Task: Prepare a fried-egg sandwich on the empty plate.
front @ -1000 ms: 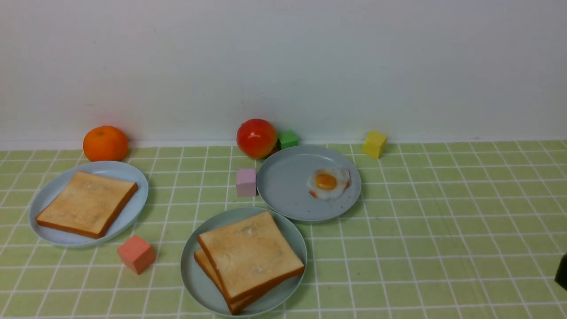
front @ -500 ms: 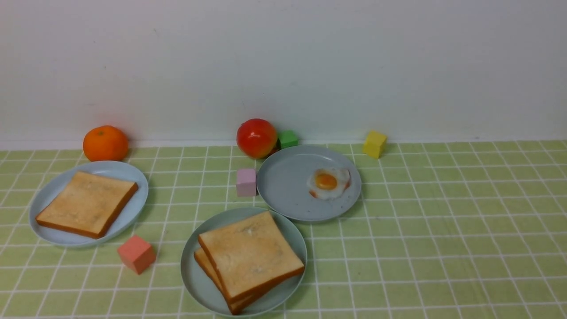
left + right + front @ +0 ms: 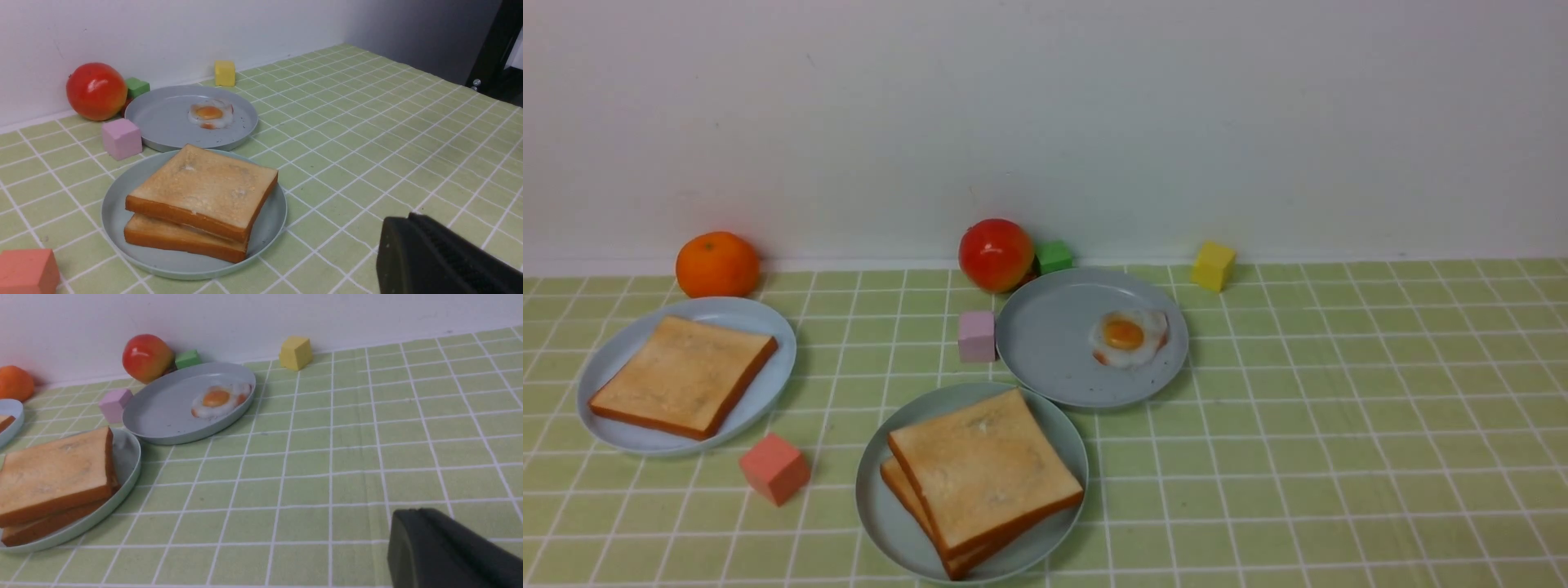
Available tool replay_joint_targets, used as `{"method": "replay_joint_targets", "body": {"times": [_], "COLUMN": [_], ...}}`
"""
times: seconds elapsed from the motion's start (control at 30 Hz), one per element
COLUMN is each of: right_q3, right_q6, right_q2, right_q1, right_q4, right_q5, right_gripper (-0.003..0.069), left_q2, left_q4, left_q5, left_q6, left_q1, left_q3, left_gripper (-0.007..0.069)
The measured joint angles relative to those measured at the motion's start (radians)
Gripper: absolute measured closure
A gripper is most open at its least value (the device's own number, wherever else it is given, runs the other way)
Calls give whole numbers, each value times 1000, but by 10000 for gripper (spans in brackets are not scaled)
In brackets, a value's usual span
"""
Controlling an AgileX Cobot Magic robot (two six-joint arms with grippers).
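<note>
1. Two toast slices (image 3: 985,475) sit stacked on the teal plate (image 3: 879,510) — at 6 o'clock on the tabletop (image 3: 1339,457).
2. The fried egg (image 3: 1128,336) lies on the grey plate (image 3: 1045,343) at 1 o'clock from the stack.
3. Left hand (image 3: 439,261) and right hand (image 3: 445,551) — both closed, gripping nothing.

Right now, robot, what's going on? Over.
Both hands shut, holding nothing. Fried egg on far plate, not inside the two-slice sandwich. Nothing blocking egg.
</note>
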Motion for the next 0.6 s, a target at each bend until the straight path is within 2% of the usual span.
{"method": "replay_joint_targets", "body": {"times": [0.2,0.6], "right_q3": [5,2], "right_q6": [-78,-94], "right_q2": [0,0], "right_q1": [0,-1], "right_q4": [1,11], "right_q5": [59,72], "right_gripper": [671,669], "left_q2": [0,0], "left_q4": [0,0], "left_q5": [3,3], "left_q6": [0,0], "left_q1": [0,0], "left_q3": [0,0], "left_gripper": [622,620]}}
